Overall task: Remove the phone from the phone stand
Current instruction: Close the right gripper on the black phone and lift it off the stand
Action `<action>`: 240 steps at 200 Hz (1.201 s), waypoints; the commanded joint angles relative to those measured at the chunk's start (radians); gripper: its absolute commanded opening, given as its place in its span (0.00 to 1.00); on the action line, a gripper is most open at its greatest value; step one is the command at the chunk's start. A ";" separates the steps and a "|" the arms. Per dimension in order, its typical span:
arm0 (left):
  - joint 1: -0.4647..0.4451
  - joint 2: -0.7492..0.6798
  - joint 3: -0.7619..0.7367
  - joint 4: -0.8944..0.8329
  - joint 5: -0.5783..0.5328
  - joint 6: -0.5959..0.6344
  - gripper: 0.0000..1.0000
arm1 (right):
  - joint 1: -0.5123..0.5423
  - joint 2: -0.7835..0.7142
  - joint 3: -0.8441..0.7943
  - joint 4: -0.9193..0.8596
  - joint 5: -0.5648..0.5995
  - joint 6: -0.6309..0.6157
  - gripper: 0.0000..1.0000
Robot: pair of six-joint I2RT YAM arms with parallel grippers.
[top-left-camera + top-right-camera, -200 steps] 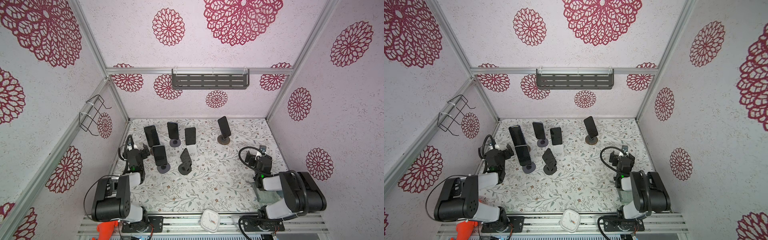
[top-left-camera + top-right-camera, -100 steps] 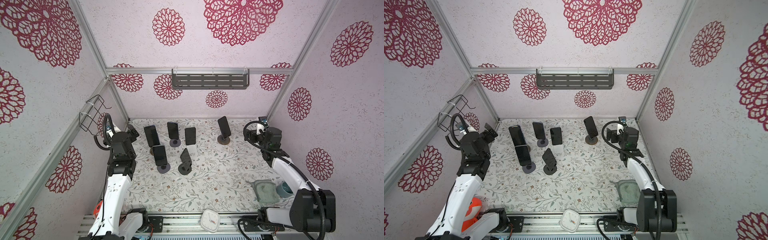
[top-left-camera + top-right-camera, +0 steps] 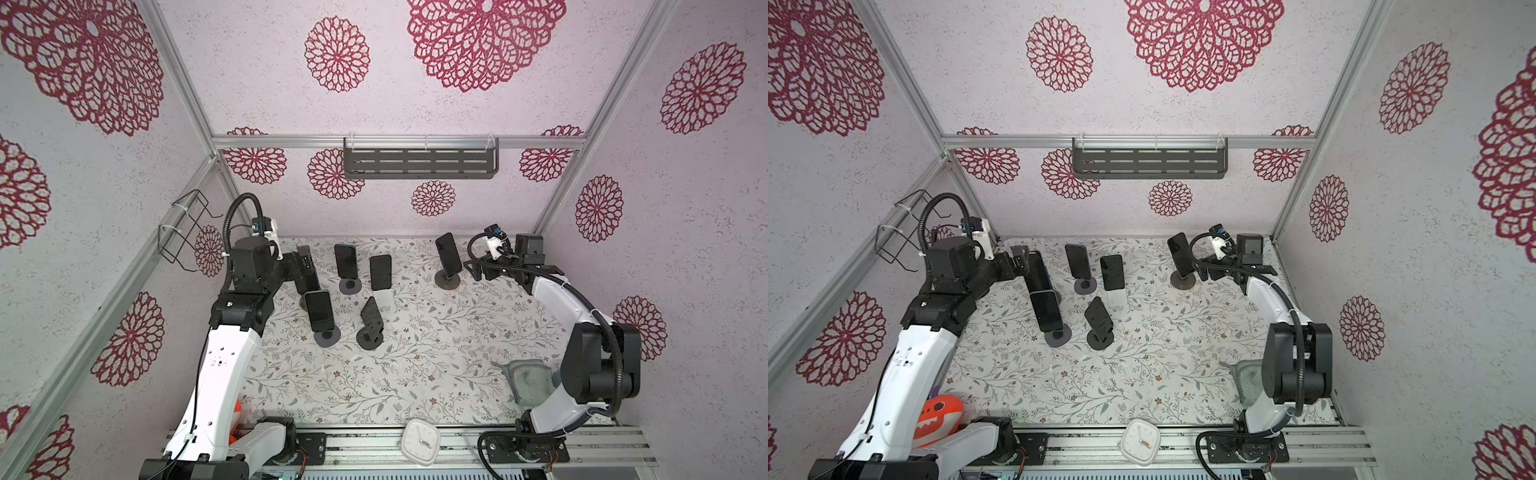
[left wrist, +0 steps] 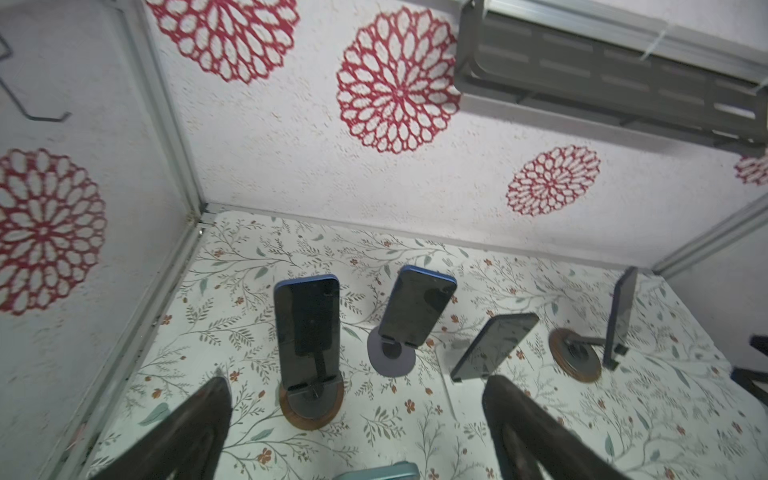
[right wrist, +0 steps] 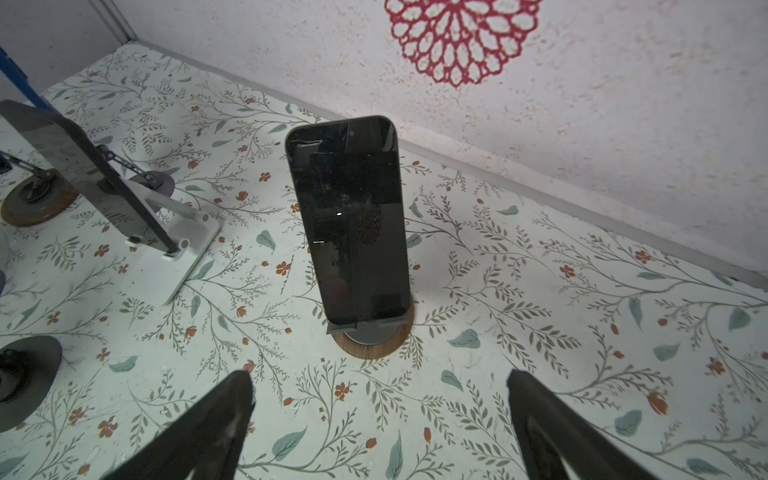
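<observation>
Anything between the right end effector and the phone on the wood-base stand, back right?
Nothing visible. The open right end effector faces the phone on its wood-base stand with only bare mat between. The white stand sits off to the side.

Pale speckled walls point(image 3: 415, 108) carry red flower medallions. A grey slotted shelf point(image 3: 419, 163) hangs on the back wall, a black wire rack point(image 3: 183, 228) on the left one. Leafy floral print covers the counter point(image 3: 436, 365).
</observation>
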State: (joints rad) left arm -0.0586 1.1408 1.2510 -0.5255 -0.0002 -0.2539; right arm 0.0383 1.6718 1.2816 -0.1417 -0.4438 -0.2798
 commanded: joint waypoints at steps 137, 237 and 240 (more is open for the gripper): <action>0.067 0.037 -0.118 0.040 0.132 0.019 0.98 | 0.099 0.355 0.351 0.078 -0.047 -0.009 0.99; 0.114 0.038 -0.126 0.064 0.189 -0.015 0.98 | 0.120 0.410 0.403 0.056 0.040 0.011 0.99; 0.114 0.038 -0.125 0.064 0.189 -0.016 0.98 | 0.119 0.411 0.404 0.056 0.040 0.011 0.99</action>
State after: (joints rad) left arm 0.0463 1.1786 1.1290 -0.4942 0.1711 -0.2642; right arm 0.1577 2.0758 1.6474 -0.0875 -0.4187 -0.2859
